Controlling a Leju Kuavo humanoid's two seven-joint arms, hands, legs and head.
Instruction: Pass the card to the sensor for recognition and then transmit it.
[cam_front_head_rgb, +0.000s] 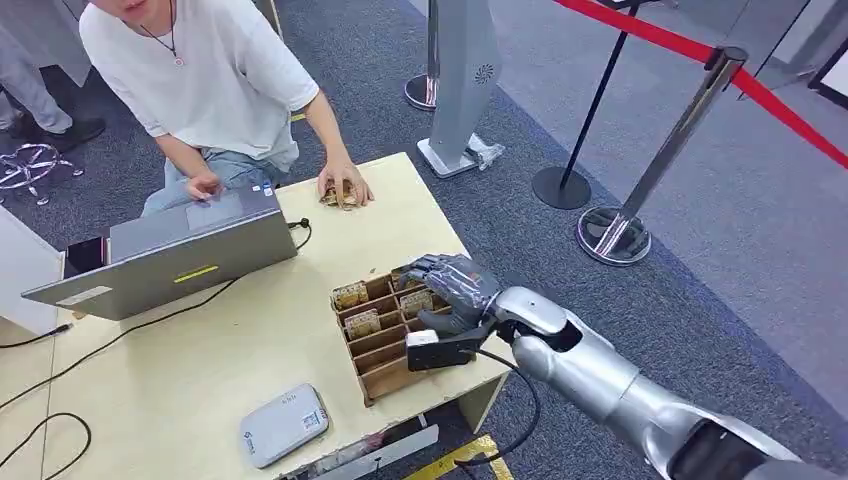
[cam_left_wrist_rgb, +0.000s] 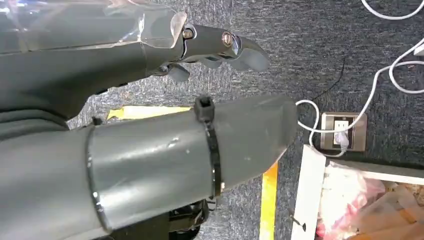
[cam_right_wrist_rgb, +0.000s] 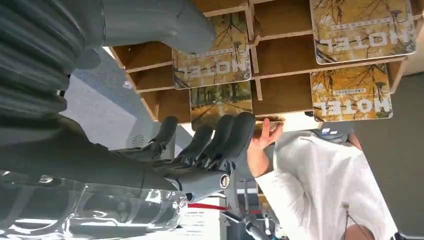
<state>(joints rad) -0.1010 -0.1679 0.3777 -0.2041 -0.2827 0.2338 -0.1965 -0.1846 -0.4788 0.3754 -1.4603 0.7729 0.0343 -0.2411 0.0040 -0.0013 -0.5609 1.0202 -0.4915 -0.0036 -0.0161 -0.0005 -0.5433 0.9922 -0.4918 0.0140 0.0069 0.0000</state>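
Note:
A wooden card rack (cam_front_head_rgb: 385, 350) stands near the table's right edge, with several yellow "HOTEL" cards (cam_front_head_rgb: 362, 323) in its slots. My right hand (cam_front_head_rgb: 455, 285) hovers over the rack's far right corner. In the right wrist view the thumb (cam_right_wrist_rgb: 155, 25) and the dark fingers (cam_right_wrist_rgb: 220, 132) lie on either side of a card (cam_right_wrist_rgb: 212, 70) without clearly touching it, and nothing is held. The grey-white sensor box (cam_front_head_rgb: 285, 423) lies flat near the table's front edge. My left hand (cam_left_wrist_rgb: 165, 55) hangs over dark carpet, its fingers stretched out and holding nothing.
A person in a white shirt (cam_front_head_rgb: 210, 80) sits behind the table, one hand on loose cards (cam_front_head_rgb: 343, 193), the other at a grey laptop (cam_front_head_rgb: 170, 250). Cables (cam_front_head_rgb: 150, 320) cross the tabletop. Stanchions (cam_front_head_rgb: 615, 235) with a red belt and a kiosk base (cam_front_head_rgb: 455, 155) stand to the right.

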